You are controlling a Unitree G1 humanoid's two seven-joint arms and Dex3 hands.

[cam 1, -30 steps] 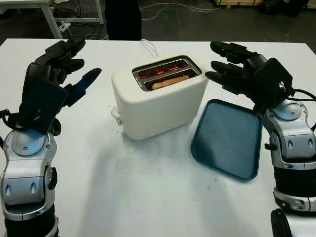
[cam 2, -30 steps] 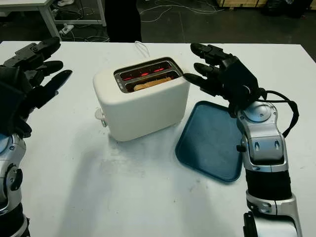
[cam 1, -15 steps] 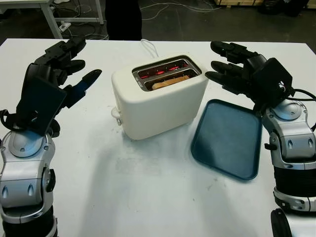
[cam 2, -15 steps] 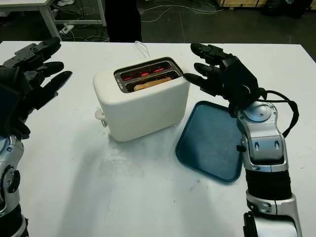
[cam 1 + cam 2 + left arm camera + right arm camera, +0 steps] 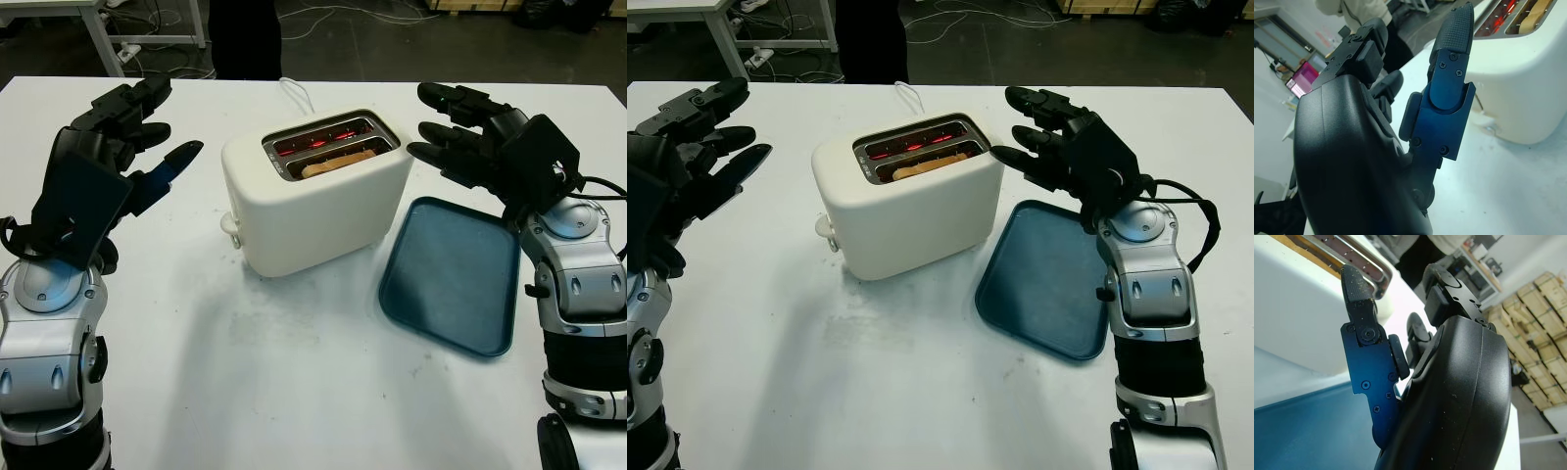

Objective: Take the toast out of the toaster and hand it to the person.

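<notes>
A cream toaster (image 5: 313, 196) stands mid-table with its far slot glowing red. A slice of toast (image 5: 338, 163) sits low in the near slot, only its top edge showing. My left hand (image 5: 132, 147) is raised to the left of the toaster, open and a clear gap away from it. My right hand (image 5: 453, 137) is raised at the toaster's right end, open, its fingertips close to the top corner without touching. A person in dark trousers (image 5: 245, 39) stands beyond the table's far edge.
A dark blue tray (image 5: 451, 276) lies flat to the right of the toaster, beside my right forearm. The toaster's white cord (image 5: 294, 93) runs toward the far edge. Its lever knob (image 5: 230, 225) juts out at the left end.
My left hand has barely moved. The right hand, toaster and toast have stayed put.
</notes>
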